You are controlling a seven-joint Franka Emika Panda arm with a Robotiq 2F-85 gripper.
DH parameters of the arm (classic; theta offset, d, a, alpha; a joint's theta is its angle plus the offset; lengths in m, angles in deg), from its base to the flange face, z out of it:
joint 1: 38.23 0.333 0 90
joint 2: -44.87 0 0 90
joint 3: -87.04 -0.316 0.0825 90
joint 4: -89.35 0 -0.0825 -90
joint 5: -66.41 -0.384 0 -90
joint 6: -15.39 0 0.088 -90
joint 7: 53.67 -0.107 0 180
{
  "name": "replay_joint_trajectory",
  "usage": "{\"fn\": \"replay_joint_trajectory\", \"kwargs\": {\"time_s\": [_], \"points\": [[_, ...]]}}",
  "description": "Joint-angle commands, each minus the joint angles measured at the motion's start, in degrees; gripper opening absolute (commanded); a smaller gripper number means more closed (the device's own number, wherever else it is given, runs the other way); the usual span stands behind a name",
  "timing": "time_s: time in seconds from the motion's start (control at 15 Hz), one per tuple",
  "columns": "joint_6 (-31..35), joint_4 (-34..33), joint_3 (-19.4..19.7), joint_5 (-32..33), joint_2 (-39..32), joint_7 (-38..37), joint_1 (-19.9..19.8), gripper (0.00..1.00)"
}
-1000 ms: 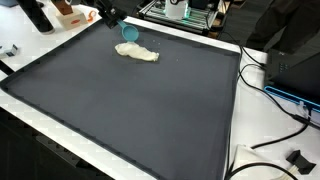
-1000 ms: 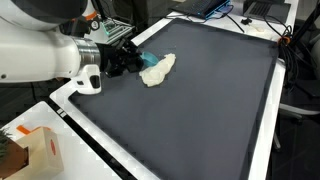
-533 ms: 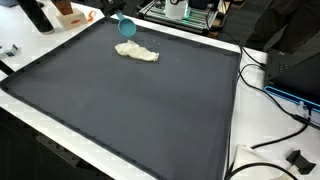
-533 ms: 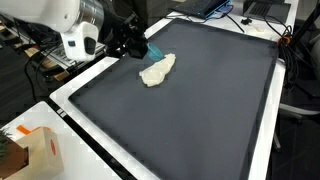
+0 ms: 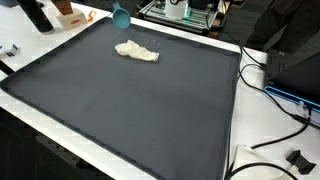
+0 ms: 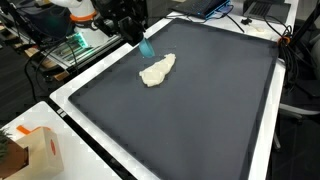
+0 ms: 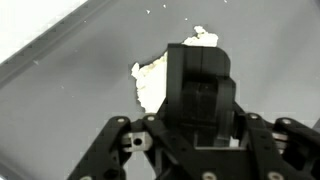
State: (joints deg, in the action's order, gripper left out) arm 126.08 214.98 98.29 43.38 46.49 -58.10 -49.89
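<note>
A small teal cup (image 5: 121, 17) (image 6: 146, 46) hangs tilted in the air above the far edge of the dark mat (image 5: 130, 110) (image 6: 190, 110). My gripper (image 6: 133, 30) is shut on it. Below and beside the cup, a cream, lumpy cloth-like piece (image 5: 137, 52) (image 6: 157, 70) lies flat on the mat, apart from the cup. In the wrist view a black block hides the held cup (image 7: 200, 85) and fills the space between the fingers of the gripper (image 7: 200, 105). The cream piece (image 7: 150, 80) shows behind it, partly hidden.
A white table rim (image 5: 235, 110) frames the mat. A dark bottle (image 5: 38, 14) and an orange item (image 5: 68, 12) stand at one back corner. Cables (image 5: 275, 85) and dark equipment lie along one side. An orange-and-white box (image 6: 38, 150) sits off the mat's near corner.
The gripper has risen with the teal cup, lifting it up and away from the cream piece toward the mat's edge. The cream piece has stayed put.
</note>
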Motion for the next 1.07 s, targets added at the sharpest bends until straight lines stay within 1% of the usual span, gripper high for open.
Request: {"fn": "replay_joint_trajectory", "kwargs": {"time_s": [0.0,0.47,0.67,0.73,0.8,1.0], "points": [[-0.4,1.4,-1.0,7.4,3.2,-9.1,0.8,0.27],[-2.1,1.4,-3.6,18.3,4.6,-20.3,1.8,0.27],[-3.0,1.1,-4.5,20.6,4.8,-21.3,2.5,0.27],[-4.7,0.9,-4.6,20.3,4.9,-20.1,2.7,0.27],[-2.2,0.3,-4.2,18.7,3.3,-19.5,2.4,0.52],[-3.3,0.3,-4.5,18.8,3.6,-19.5,2.7,0.52]]}}
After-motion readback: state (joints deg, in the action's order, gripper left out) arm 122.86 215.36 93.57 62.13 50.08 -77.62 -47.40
